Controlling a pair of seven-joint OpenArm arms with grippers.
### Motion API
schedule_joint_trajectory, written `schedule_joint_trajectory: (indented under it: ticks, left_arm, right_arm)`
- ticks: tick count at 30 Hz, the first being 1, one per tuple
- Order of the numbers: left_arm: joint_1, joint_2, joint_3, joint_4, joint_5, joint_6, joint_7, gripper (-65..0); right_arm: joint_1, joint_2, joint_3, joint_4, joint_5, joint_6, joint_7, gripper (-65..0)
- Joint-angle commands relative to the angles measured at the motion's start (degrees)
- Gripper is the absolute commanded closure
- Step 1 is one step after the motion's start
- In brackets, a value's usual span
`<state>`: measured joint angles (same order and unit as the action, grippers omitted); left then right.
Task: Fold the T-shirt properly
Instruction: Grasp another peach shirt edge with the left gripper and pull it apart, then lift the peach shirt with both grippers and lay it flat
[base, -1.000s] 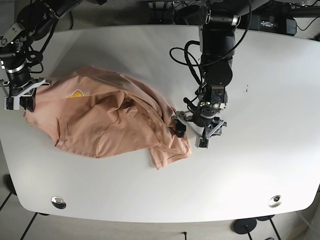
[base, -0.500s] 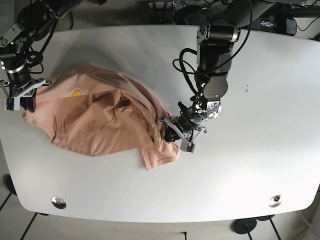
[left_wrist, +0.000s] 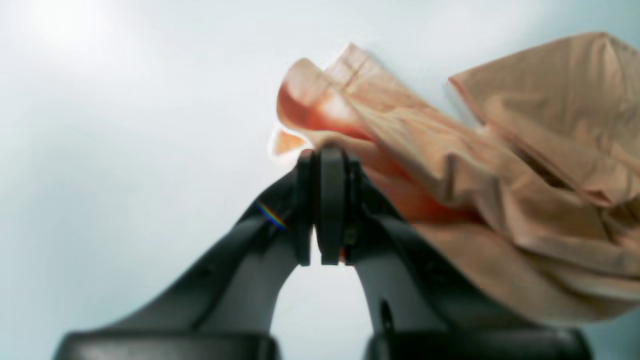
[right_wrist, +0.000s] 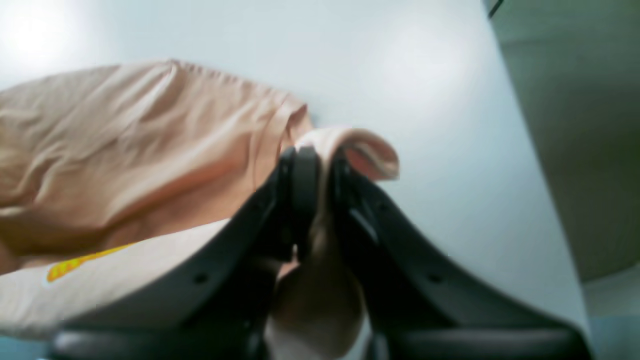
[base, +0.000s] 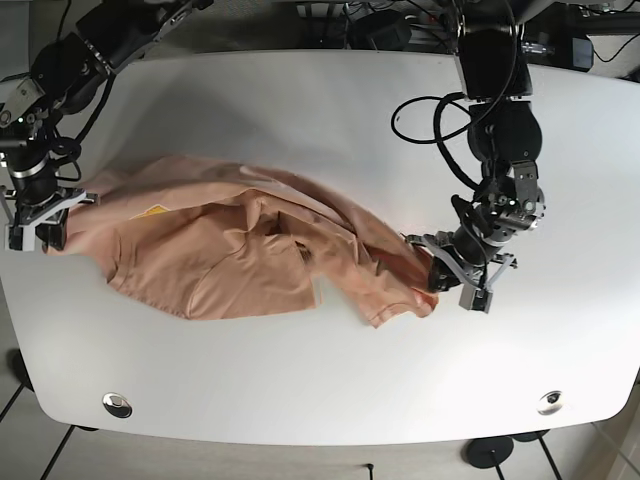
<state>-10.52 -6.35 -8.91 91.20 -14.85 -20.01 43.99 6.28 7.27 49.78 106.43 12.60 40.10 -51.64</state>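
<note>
Left gripper (base: 452, 281) clamping T-shirt (base: 230, 250) edge

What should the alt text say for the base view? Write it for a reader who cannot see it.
A crumpled peach T-shirt lies stretched across a white table between two black robot arms. The left gripper pinches its edge on the view's right, and the right gripper holds the opposite edge on the view's left. A small yellow print shows near that end.
</note>
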Motion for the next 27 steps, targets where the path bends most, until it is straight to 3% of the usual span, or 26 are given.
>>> schedule_joint_trajectory:
  ticks: [1, 5, 10, 14, 18, 23, 27]
  left_arm:
    - [-1.92, -0.64, -1.95, 6.08, -0.84, 0.01, 0.54, 0.0]
    - [-2.53, -1.43, -5.82, 12.76, -0.93, 0.01, 5.11, 0.0]
    - [-10.79, -3.19, -5.29, 13.11, -0.84, 0.01, 6.34, 0.0]
    - [-22.84, -7.06, -4.06, 7.31, -0.75, 0.01, 6.43, 0.0]
    - [-36.99, -12.24, -3.97, -1.75, -1.1, 0.01, 6.34, 0.0]
    - [-40.95, -15.32, -4.15, -2.01, -1.1, 0.01, 6.34, 0.0]
    - [-32.25, -15.32, -6.79, 2.3, -1.19, 0.01, 6.43, 0.0]
  right_arm:
    - [2.99, 0.78, -1.21, 0.78, -1.22, -0.1, 1.75, -2.1]
    - [6.77, 0.95, -5.69, -0.72, -2.53, -0.1, 1.75, -2.1]
    - [14.6, 1.74, -12.02, -3.09, -2.53, -0.1, 1.75, -2.1]
    - [25.94, 4.56, -18.35, -9.25, -2.45, -4.27, 1.75, -2.1]
    - [41.5, 8.07, -22.75, -18.48, -2.1, -6.47, 1.75, -2.1]
    - [47.21, 9.22, -22.92, -19.09, -1.92, -7.09, -0.89, -2.1]
    - [39.39, 8.34, -18.44, -12.76, -1.83, -6.82, -4.58, -2.1]
